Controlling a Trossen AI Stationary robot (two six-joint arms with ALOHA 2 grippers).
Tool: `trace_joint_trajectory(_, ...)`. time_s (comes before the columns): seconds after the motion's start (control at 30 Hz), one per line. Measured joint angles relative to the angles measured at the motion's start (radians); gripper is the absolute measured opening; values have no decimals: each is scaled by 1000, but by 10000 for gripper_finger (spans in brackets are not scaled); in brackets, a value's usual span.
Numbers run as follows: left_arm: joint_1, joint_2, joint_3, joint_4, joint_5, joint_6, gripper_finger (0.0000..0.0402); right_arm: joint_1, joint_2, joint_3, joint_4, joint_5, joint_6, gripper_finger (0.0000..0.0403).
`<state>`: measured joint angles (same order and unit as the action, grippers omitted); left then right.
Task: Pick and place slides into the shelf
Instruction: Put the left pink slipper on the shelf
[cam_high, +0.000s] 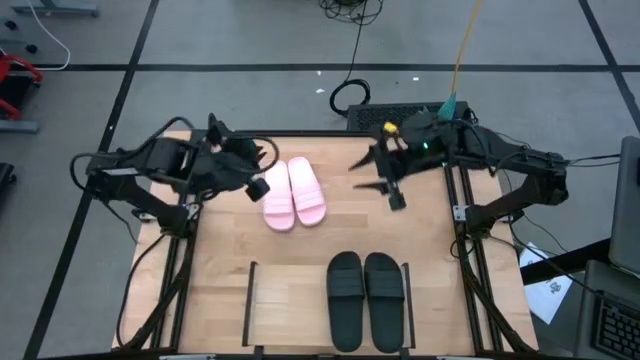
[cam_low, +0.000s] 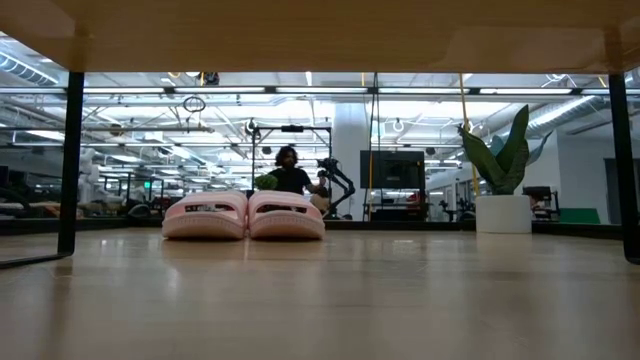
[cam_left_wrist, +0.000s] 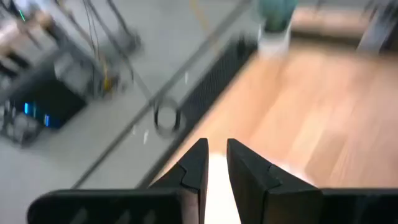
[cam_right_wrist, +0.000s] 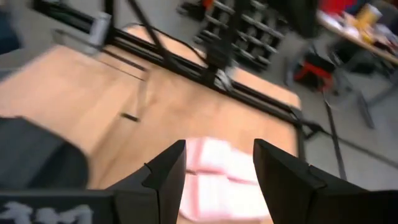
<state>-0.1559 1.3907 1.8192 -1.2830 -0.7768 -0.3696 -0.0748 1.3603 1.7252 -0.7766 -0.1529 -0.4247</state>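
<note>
The pale pink slides (cam_high: 293, 193) lie side by side, soles down, on the far middle of the tabletop; the low view shows the pink slides (cam_low: 245, 215) flat on the wood. The black slides (cam_high: 365, 298) rest on the right half of the shelf (cam_high: 285, 300) at the near edge. My left gripper (cam_high: 262, 180) hovers at the pink pair's left side; in its wrist view the left gripper (cam_left_wrist: 217, 149) has only a narrow gap, with something pale behind it. My right gripper (cam_high: 380, 182) is partly open to the right of the pink pair, and the pink slides (cam_right_wrist: 217, 168) show between its fingers. My left gripper is high above the table, and its fingers do not touch the left pink slide.
The shelf's left half is bare board between thin black rails (cam_high: 250, 300). Black frame bars run along both table sides (cam_high: 465, 250). Cables and a black box lie on the floor beyond the far edge (cam_high: 350, 95). A person shows far off in the room (cam_low: 290, 170).
</note>
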Motion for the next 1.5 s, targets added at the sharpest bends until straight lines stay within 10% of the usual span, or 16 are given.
trace_joint_trajectory(0.4,376,65,-39,-94,519,410,62,-136,30,0,75,-2,159,178)
trace_joint_trajectory(0.83,898,68,-530,194,1331,585,62,-135,30,0,6,-8,181,178)
trace_joint_trajectory(1.5,897,279,-640,238,1588,523,63,-136,29,0,-6,-9,189,178)
